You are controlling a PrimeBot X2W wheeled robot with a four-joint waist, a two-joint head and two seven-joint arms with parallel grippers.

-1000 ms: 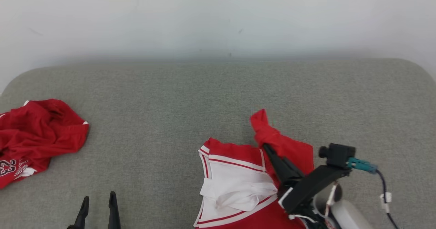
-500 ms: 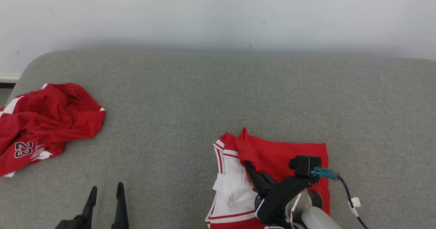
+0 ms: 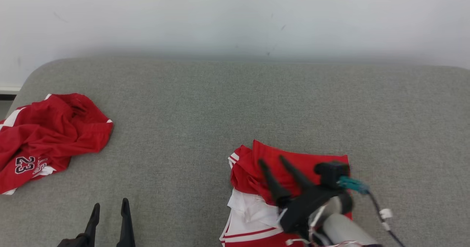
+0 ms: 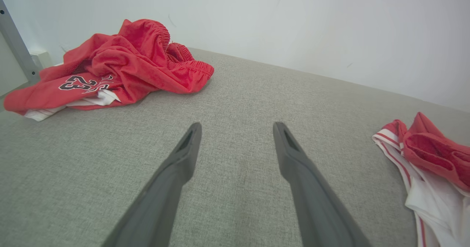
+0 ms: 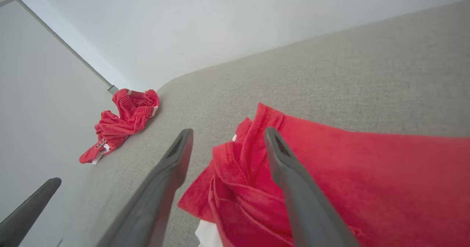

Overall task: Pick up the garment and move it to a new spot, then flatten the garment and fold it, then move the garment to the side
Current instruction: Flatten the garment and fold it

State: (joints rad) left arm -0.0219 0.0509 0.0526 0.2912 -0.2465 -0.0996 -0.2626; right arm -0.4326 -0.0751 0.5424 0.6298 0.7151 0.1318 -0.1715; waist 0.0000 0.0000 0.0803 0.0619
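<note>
The right gripper [image 3: 272, 161] hung over the garment [image 3: 245, 173] at the lower centre-right of the head view. Its fingers were spread wide and held nothing, with red cloth showing in the gap between them. The garment lay partly folded: a red layer was doubled over white cloth with red stripes, and its left edge was bunched into a thick roll rather than lying flat.

The step in hand looked like the fold itself. To do it well, the roll at the left edge probably needed smoothing outward before any further crease. Otherwise the lump would be folded in and the stack would sit crooked. A low pinch on one layer only, near a corner, would likely serve better than a grab into the bunch, since this thin, slippery-looking fabric could drag the layer beneath along with it.

The left gripper [image 3: 110, 203] waited at the lower left, its fingers apart and empty, well clear of the garment. It seemed free to pin the near edge.

The surface [image 3: 235, 104] was a grey woven cushion with rounded corners, and probably soft under pressure. Crumpled red shorts [image 3: 47, 137] marked 23 lay at its left end. A plain white wall [image 3: 235, 15] stood behind it.
</note>
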